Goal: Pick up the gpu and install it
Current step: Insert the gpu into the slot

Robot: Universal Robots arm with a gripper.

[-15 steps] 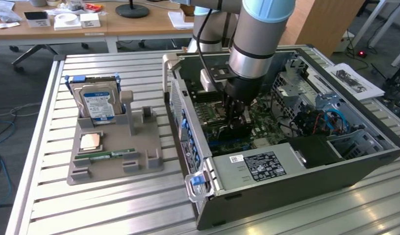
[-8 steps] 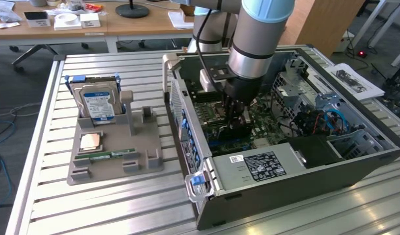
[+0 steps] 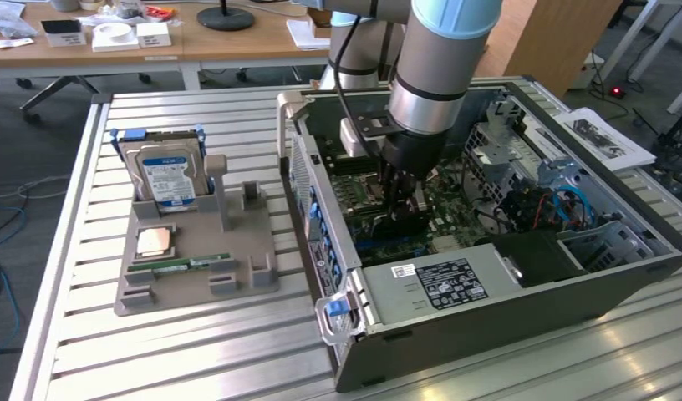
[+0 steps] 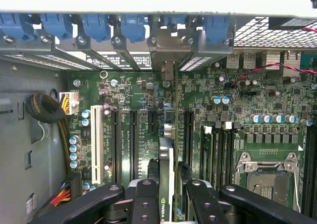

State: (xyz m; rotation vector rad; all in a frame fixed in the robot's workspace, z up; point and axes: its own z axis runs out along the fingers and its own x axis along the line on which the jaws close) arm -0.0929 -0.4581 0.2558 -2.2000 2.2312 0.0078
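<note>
- Gpu (image 4: 169, 154) stands on its thin edge between the two black fingers (image 4: 146, 204) of the gripper (image 4: 168, 204), which is closed on it, one finger on each flat side.
- In the wrist view the card is a thin green and silver strip, and it runs from the gripper out to its shiny metal end bracket (image 4: 168, 60) at the case wall.
- The card is down among the long black slots (image 4: 132, 137) of the green motherboard (image 4: 233, 110).
- A white slot (image 4: 97, 142) lies beside the black ones, and small round blue-topped parts stand near it.
- A square silver socket (image 4: 265, 177) sits on the board off to one side of the card.
- Blue plastic clips (image 4: 96, 26) line the metal wall past the bracket.
- In the exterior view the grey and pale blue arm (image 3: 436, 75) reaches straight down into the open dark computer case (image 3: 486, 292).
- The case sits on a ribbed silver table (image 3: 185, 359).
- On the exterior view's left, well apart from the case, a grey holder tray (image 3: 196, 276) holds a blue-labelled hard drive (image 3: 165, 177) standing up, a small square chip (image 3: 154, 242) and a narrow green memory stick (image 3: 190, 262).
</note>
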